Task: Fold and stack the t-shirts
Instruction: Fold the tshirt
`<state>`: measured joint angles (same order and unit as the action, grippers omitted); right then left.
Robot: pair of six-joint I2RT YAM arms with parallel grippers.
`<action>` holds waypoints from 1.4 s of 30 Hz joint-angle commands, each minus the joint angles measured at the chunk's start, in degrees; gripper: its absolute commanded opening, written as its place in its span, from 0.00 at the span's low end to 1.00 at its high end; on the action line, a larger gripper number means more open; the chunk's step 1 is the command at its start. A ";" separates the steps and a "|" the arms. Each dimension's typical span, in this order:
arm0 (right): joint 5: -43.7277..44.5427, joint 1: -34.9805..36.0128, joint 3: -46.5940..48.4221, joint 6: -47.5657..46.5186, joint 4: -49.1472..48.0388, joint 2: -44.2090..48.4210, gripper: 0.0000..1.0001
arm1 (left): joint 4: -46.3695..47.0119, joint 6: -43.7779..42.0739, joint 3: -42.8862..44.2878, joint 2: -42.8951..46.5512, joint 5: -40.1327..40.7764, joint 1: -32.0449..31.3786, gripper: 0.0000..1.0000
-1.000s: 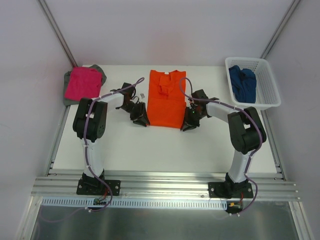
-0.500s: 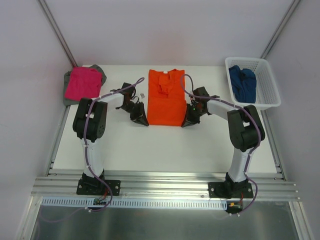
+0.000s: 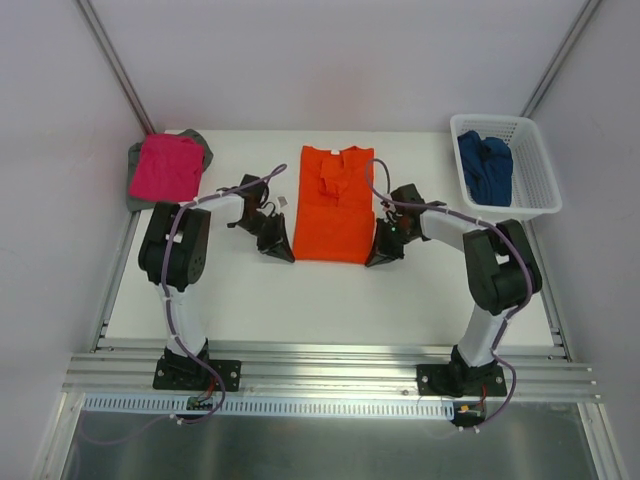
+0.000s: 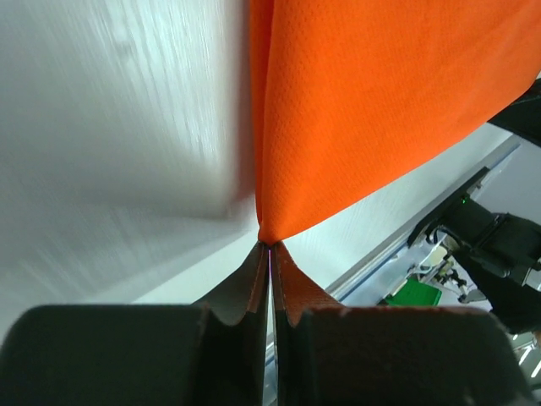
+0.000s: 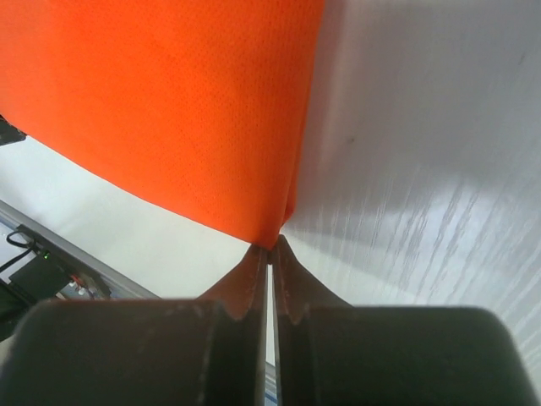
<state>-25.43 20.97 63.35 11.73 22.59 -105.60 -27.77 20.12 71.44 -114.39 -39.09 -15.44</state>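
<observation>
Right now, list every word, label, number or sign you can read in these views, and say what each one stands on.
No text can be read in any view.
Orange t-shirt: plain, no print showing.
Green circuit board, left wrist view: blurred, nothing legible.
Small white scrap beside the shirt: too small to read.

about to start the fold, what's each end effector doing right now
Left end effector: closed, pinching a near corner of the orange t-shirt.
Right end effector: closed, pinching its other near corner.
</observation>
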 commanded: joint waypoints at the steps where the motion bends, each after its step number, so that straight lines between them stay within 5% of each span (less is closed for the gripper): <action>1: -1.64 -0.14 -1.99 -0.21 2.10 5.66 0.01 | -0.62 -1.05 -3.83 6.27 -1.95 -0.64 0.00; 14: -2.43 1.97 -9.38 -0.12 5.01 17.52 0.01 | -0.09 -1.84 -14.66 24.90 -0.11 -6.00 0.00; 22: -2.87 2.14 -4.39 -2.06 7.82 22.19 0.01 | -0.88 -2.98 -17.65 33.17 2.17 -6.00 0.00; 30: -1.47 -0.84 3.17 -1.62 3.44 20.44 0.01 | -1.68 -5.79 -8.10 31.25 5.42 -1.01 0.00; 42: 1.08 -3.48 18.37 -5.48 -2.11 8.24 0.01 | 0.08 -10.62 11.77 15.87 9.38 0.24 0.00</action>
<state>-25.87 18.35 77.12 8.45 23.70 -94.59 -28.25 12.99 78.04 -95.72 -32.18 -15.33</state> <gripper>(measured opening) 0.021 0.006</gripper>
